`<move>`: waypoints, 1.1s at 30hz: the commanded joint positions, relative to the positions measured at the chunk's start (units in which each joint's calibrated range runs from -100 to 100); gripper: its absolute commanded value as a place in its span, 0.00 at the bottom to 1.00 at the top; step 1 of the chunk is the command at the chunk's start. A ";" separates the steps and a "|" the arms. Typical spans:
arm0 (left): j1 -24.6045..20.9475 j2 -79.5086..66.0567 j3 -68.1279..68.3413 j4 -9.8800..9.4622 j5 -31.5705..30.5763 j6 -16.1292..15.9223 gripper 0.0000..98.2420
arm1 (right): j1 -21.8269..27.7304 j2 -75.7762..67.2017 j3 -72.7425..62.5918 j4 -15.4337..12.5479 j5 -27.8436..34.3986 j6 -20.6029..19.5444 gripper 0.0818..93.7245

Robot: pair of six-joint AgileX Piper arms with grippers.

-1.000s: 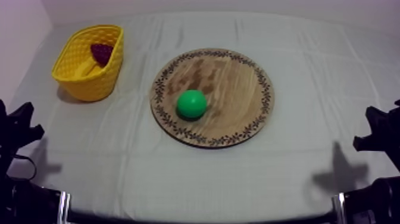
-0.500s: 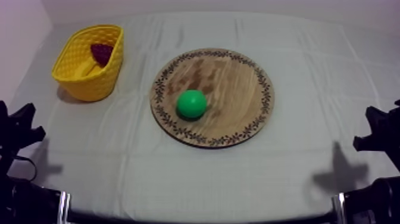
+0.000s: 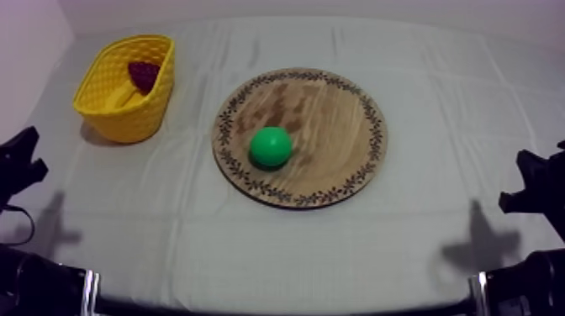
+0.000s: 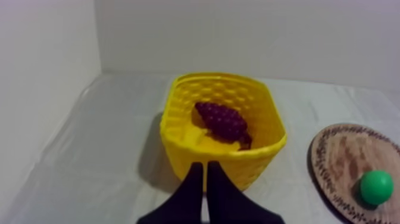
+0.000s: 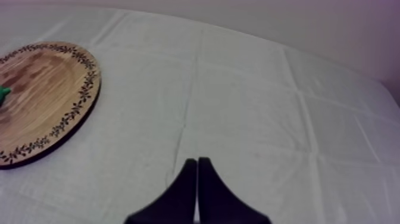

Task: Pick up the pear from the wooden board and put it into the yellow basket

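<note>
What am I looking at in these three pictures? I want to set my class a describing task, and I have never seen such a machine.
This is a robot with two arms, one at each side of a table under a cloth. One picture is taken from above, looking down at a slant. The other two come from cameras riding on the arms' wrists. The black wedge in each wrist picture is that arm's own gripper. The left gripper faces the yellow basket, and the right gripper faces bare cloth beside the wooden board. Both are shut and hold nothing. The green pear lies on the round board. The basket stands on the left arm's side, with a bunch of grapes inside.
</note>
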 commanded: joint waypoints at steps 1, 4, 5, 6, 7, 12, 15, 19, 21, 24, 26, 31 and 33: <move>0.53 3.60 -4.29 -0.03 0.02 0.13 0.00 | -0.01 0.01 0.05 0.02 -0.04 -0.01 0.00; 1.64 7.56 -9.08 -0.06 0.25 0.03 0.00 | -0.01 0.01 0.05 0.02 -0.04 -0.01 0.00; 2.02 8.84 -10.73 -0.07 0.56 -0.07 0.00 | -0.01 0.01 0.05 0.02 -0.04 -0.01 0.00; 2.41 10.10 -12.45 -0.07 1.05 -0.17 0.00 | -0.01 0.01 0.05 0.02 -0.04 -0.01 0.00; 2.84 11.37 -14.16 -0.07 1.53 -0.35 0.00 | -0.01 0.01 0.05 0.02 -0.04 -0.01 0.00; 5.55 17.87 -22.76 -0.15 4.64 -0.73 0.00 | -0.01 0.01 0.05 0.02 -0.04 -0.01 0.00; 7.50 22.56 -28.07 -0.39 6.53 -0.16 0.00 | -0.01 0.01 0.05 0.02 -0.04 -0.01 0.00; 11.11 29.77 -36.42 -1.05 10.33 1.30 0.00 | -0.01 0.01 0.05 0.02 -0.04 -0.01 0.00; 13.02 33.19 -40.67 -1.30 12.47 1.65 0.00 | 0.03 0.01 0.05 0.02 -0.04 -0.01 0.00; 15.46 37.75 -45.75 -1.53 14.17 1.47 0.00 | 0.06 0.01 0.05 0.02 -0.04 -0.01 0.00; 16.84 40.59 -48.42 -1.61 14.73 1.13 0.00 | 0.06 0.01 0.05 0.02 -0.04 -0.01 0.00; 19.84 47.60 -55.01 -1.55 17.48 0.48 0.00 | 0.07 0.01 0.05 0.02 -0.04 -0.01 0.00; 21.05 50.20 -57.51 -1.55 18.80 0.55 0.00 | 0.07 0.01 0.05 0.02 -0.04 -0.01 0.00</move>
